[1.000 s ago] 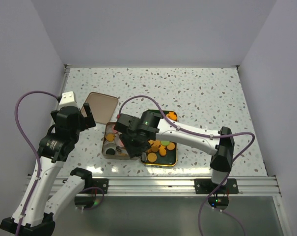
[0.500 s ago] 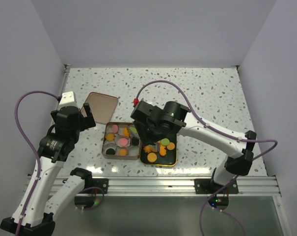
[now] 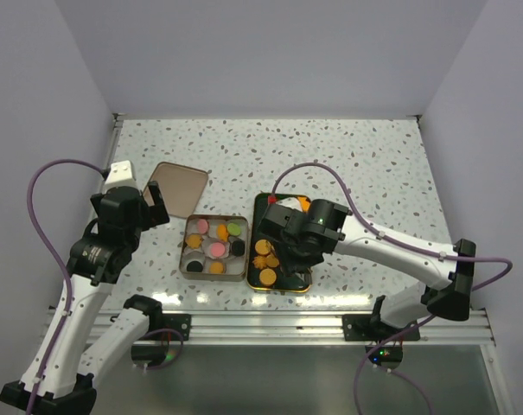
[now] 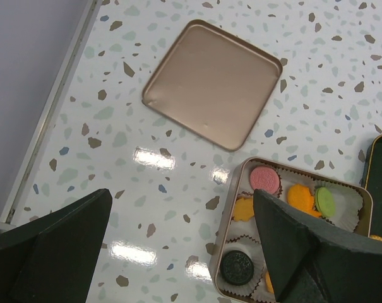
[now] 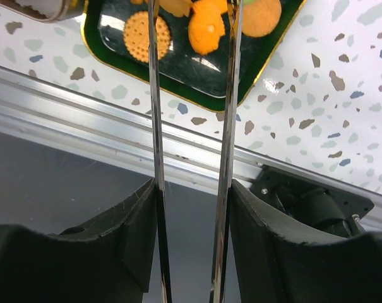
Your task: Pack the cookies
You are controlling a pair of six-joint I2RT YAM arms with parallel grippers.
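The right gripper (image 5: 191, 19) points down over the near end of the black tray (image 5: 178, 76). Its thin blades stand a narrow gap apart. An orange cookie (image 5: 209, 30) lies on the line between them, but the tips run out of view, so I cannot tell whether it is held. More orange cookies lie around it on the tray.

The left gripper (image 4: 181, 202) hangs wide open, with nothing between its fingers, left of the tin (image 4: 225, 221). Pink, orange, green and dark cookies (image 4: 264, 179) sit in the tin's paper cups. The lid (image 4: 213, 82) lies on the table (image 4: 115, 126), beyond the tin and to the left.
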